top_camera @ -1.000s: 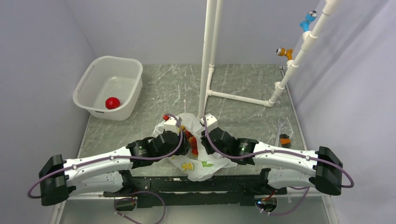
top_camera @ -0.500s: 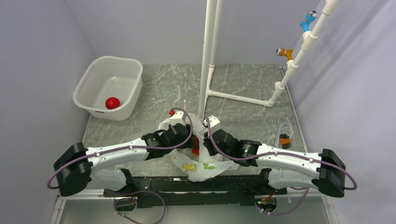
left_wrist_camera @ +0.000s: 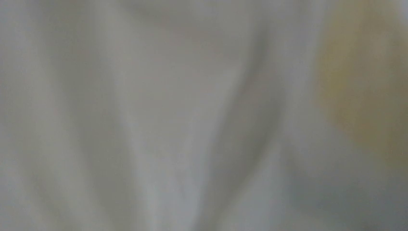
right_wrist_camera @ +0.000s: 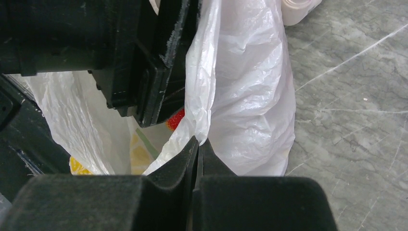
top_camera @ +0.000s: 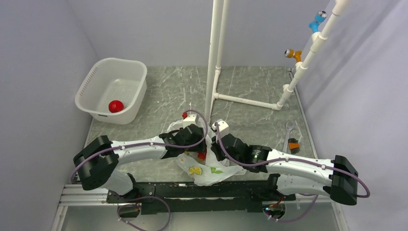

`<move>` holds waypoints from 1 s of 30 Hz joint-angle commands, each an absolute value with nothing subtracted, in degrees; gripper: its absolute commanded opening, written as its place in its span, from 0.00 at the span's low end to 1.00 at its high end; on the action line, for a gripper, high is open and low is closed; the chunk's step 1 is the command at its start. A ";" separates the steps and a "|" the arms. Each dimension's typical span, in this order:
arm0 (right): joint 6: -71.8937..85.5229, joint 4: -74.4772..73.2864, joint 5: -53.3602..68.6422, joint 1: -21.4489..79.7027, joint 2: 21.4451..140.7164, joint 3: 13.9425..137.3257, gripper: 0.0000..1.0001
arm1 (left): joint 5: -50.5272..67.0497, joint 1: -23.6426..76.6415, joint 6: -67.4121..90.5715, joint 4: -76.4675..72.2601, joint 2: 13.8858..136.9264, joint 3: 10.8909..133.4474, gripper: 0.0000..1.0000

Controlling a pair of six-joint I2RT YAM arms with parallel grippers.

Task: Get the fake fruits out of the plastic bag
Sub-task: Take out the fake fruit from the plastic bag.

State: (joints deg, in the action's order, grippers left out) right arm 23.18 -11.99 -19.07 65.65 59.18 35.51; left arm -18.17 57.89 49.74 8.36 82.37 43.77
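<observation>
The crinkly, translucent white, citrus-printed plastic bag (top_camera: 207,171) lies crumpled, with a red plastic fruit (right_wrist_camera: 175,119) inside. The right gripper (right_wrist_camera: 198,144) clamps its rim. The left gripper (top_camera: 196,140) sits in its mouth, and I cannot tell its spread. Far left of the bag, a round red fruit (top_camera: 115,106) rests in a white perforated tub (top_camera: 96,77).

The mouth of the plastic bag (top_camera: 211,172) was crowded. The left arm (top_camera: 139,148) reached into it from the left, and its black end filled the opening just beside the right gripper (right_wrist_camera: 197,144), whose jaws were pinched flat on a fold of film. Just behind the bag stood the white pipe post (top_camera: 213,57), with its foot pipe (top_camera: 245,101) running to the right. Bare table (top_camera: 163,96) lay open between the bag and the tub (top_camera: 137,96), which sat well apart at the far left.
</observation>
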 commanded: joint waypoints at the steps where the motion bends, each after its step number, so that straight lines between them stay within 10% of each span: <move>1: 23.90 -10.72 -20.37 65.44 58.18 34.68 0.00 | -17.15 57.44 47.79 5.29 84.60 46.98 0.61; 15: 25.66 -12.05 -24.65 65.39 59.67 34.68 0.00 | -12.09 57.18 43.94 11.08 75.59 47.37 0.18; 30: 25.63 -16.82 -32.94 64.79 62.03 41.33 0.00 | -7.18 63.37 40.45 18.45 62.04 50.17 0.15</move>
State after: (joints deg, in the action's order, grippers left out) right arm 26.09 -16.03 -29.82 65.28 60.75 38.52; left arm -8.69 61.01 42.59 16.88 65.60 44.03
